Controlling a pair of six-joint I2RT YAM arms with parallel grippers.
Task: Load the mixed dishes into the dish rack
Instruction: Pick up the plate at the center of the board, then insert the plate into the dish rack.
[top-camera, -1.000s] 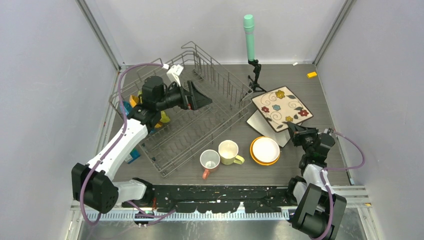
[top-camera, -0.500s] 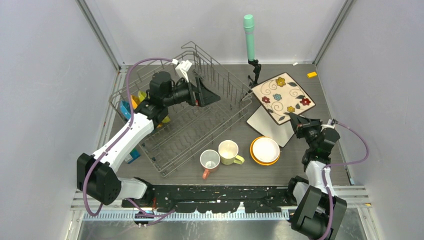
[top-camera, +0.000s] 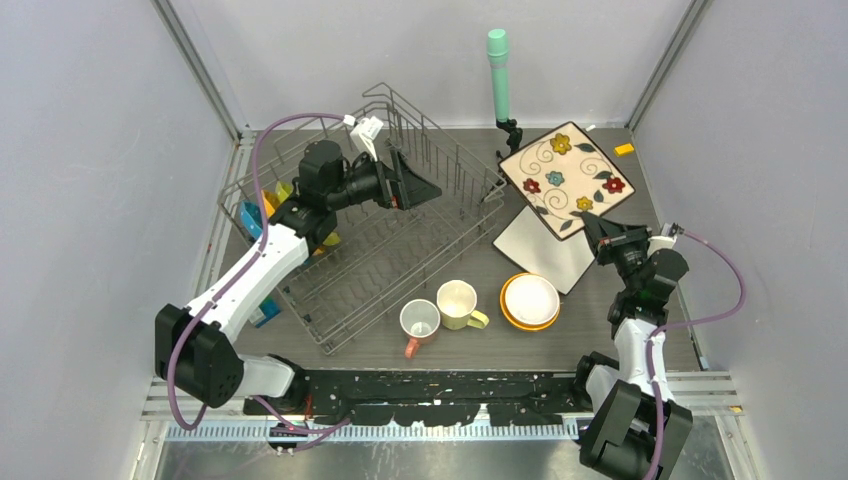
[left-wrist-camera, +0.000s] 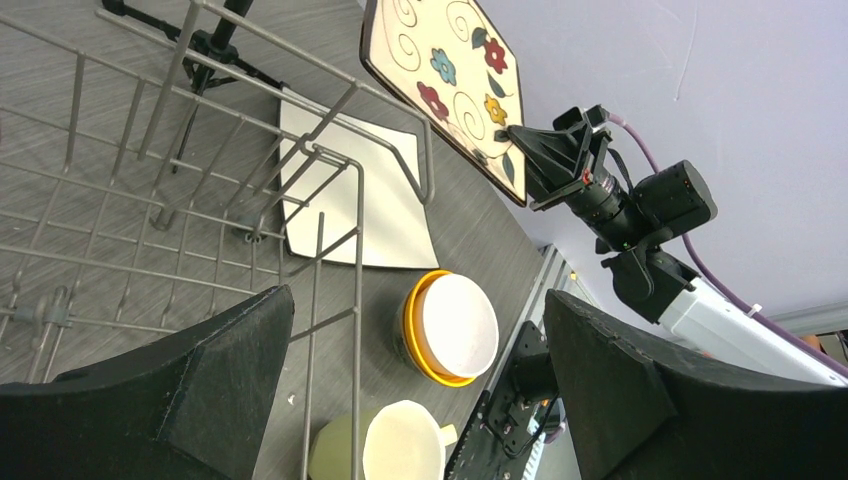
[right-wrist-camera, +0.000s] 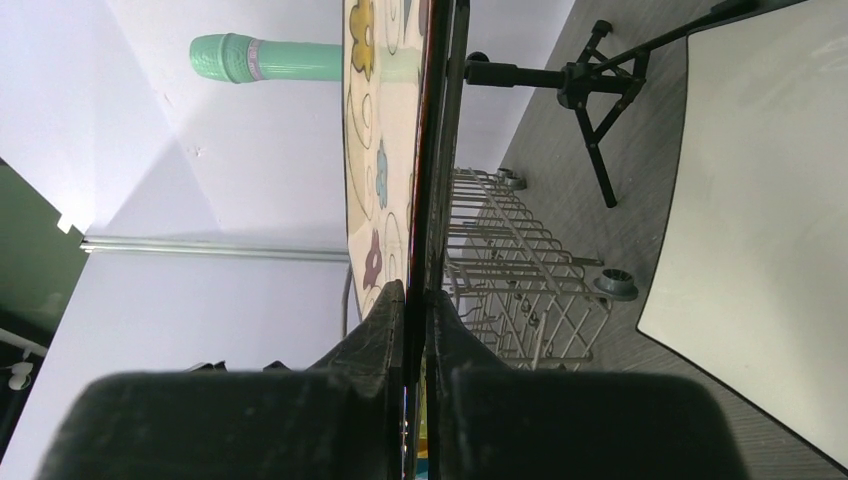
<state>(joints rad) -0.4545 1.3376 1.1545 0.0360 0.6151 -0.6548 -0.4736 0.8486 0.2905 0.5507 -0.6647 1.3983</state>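
The grey wire dish rack stands at the left, with round plates upright at its left end. My left gripper is open and empty above the rack's middle; in the left wrist view its fingers frame the rack's rim. My right gripper is shut on the near edge of a flowered square plate and holds it tilted up above a white square plate. The right wrist view shows the flowered plate edge-on between the pads. A white bowl in an orange bowl, a pale-yellow mug and a pink mug stand near.
A green-topped cylinder on a black tripod stands at the back, between the rack and the raised plate. A small orange block lies at the far right. A blue-green box lies by the rack's near-left corner.
My right gripper has lifted the flowered plate off the white plate and carried it up and farther back. My left gripper has moved a little right and back over the rack.
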